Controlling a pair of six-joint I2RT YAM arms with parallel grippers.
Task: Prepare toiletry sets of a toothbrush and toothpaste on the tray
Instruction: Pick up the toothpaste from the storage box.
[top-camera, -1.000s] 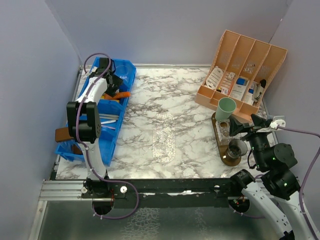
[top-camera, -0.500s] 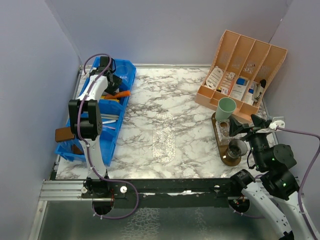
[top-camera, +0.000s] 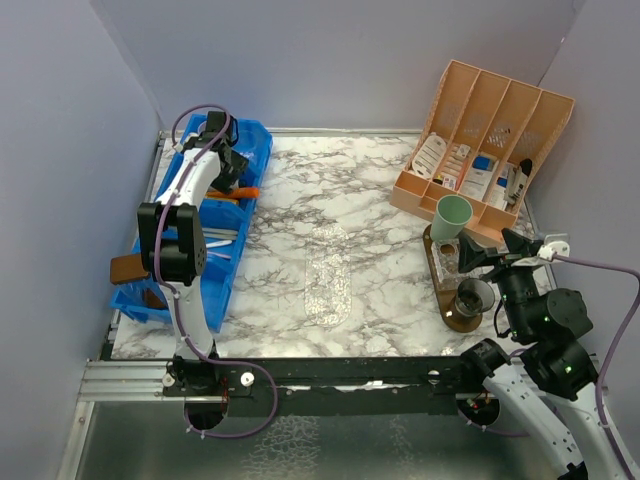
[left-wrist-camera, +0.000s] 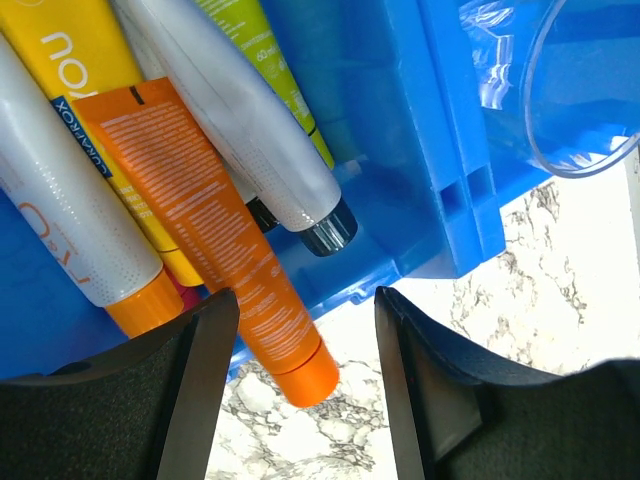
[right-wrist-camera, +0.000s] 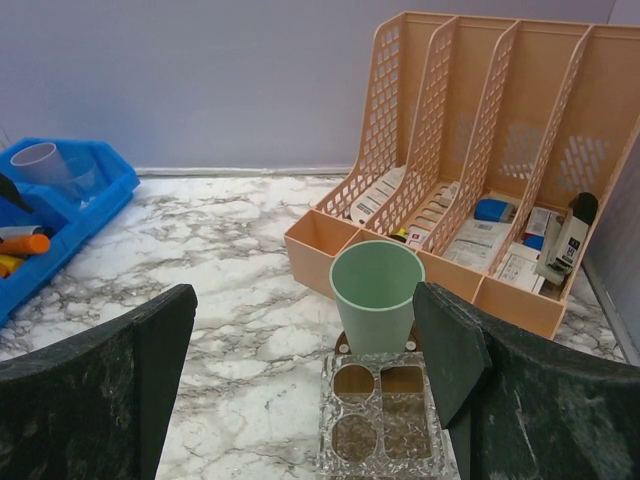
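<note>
Over the blue bin (top-camera: 205, 215) on the left, my left gripper (top-camera: 226, 148) (left-wrist-camera: 305, 298) stands open. An orange toothpaste tube (left-wrist-camera: 205, 225) (top-camera: 244, 189) lies over the bin's edge, its cap end between the fingers, close to the left one and clear of the right. White and yellow tubes (left-wrist-camera: 235, 105) lie beside it. My right gripper (top-camera: 488, 256) (right-wrist-camera: 305, 345) hangs open and empty above the brown tray (top-camera: 441, 292). On the tray stand a mint green cup (top-camera: 451, 218) (right-wrist-camera: 377, 292), a clear holder (right-wrist-camera: 385, 420) and a smoky dark cup (top-camera: 474, 297). I cannot make out a toothbrush for certain.
A peach organizer (top-camera: 487, 140) (right-wrist-camera: 480, 190) with boxes stands at the back right, just behind the tray. A clear cup (left-wrist-camera: 585, 90) (right-wrist-camera: 44, 163) sits in the bin's far end. Thin pale sticks (top-camera: 218, 237) lie in the bin. Walls close in on three sides.
My left gripper has barely moved. The orange tube and the right arm have stayed put.
</note>
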